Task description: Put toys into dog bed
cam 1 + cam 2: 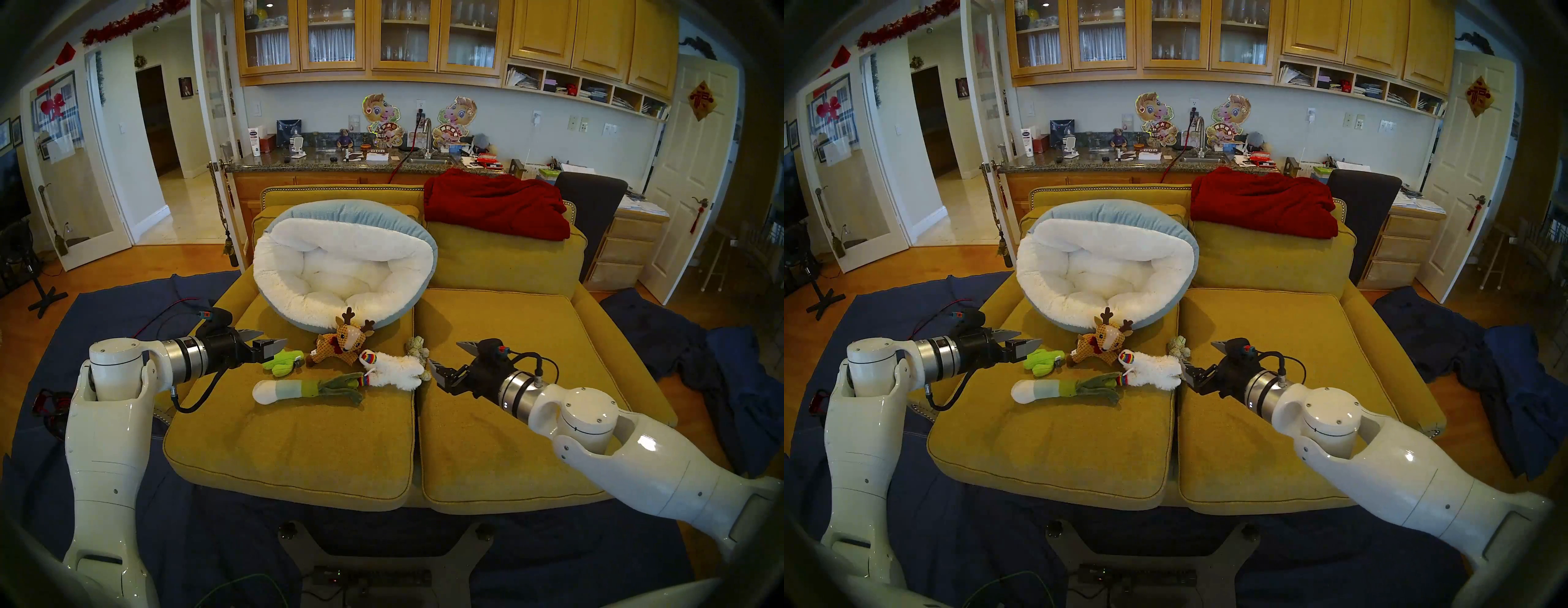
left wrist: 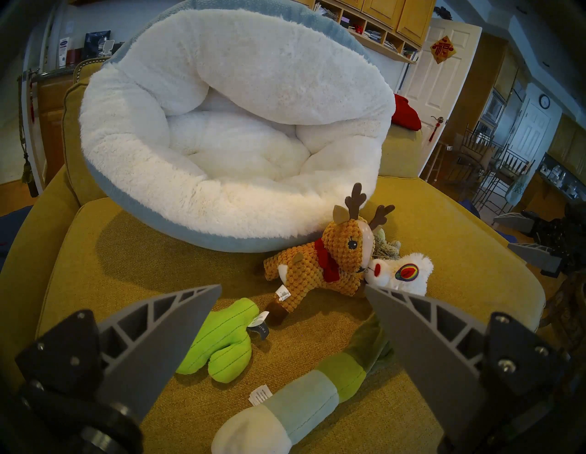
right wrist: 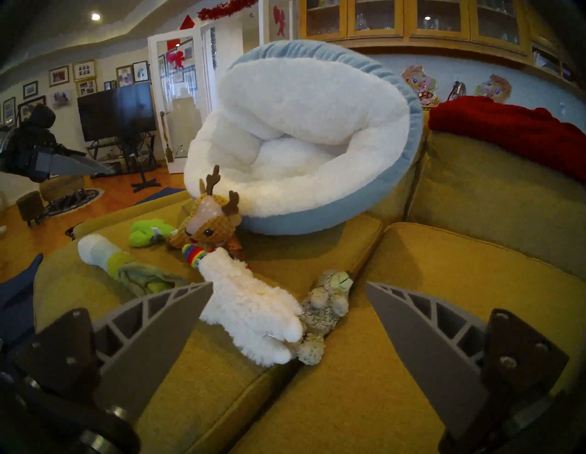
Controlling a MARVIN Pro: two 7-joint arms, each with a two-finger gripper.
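Five plush toys lie in a loose cluster on the yellow sofa, just in front of the dog bed, and none is in the bed yet. The right hand has its jaws spread wide and holds nothing; the white fluffy animal lies straight ahead between its fingers, long axis running away from the hand toward the reindeer, with the grey-beige lumpy plush touching its near end. By my reading this hand is the nearer one to both. The left hand is likewise wide and empty, hovering over the lime-green cactus, with the leek lying left to right below it.

The bed leans against the sofa's backrest, its thick shaggy white rim folded over at the top above a light blue shell. The reindeer is knobbly knit with brown antlers, resting against the bed's front rim. All the toys look soft and easily squashed.
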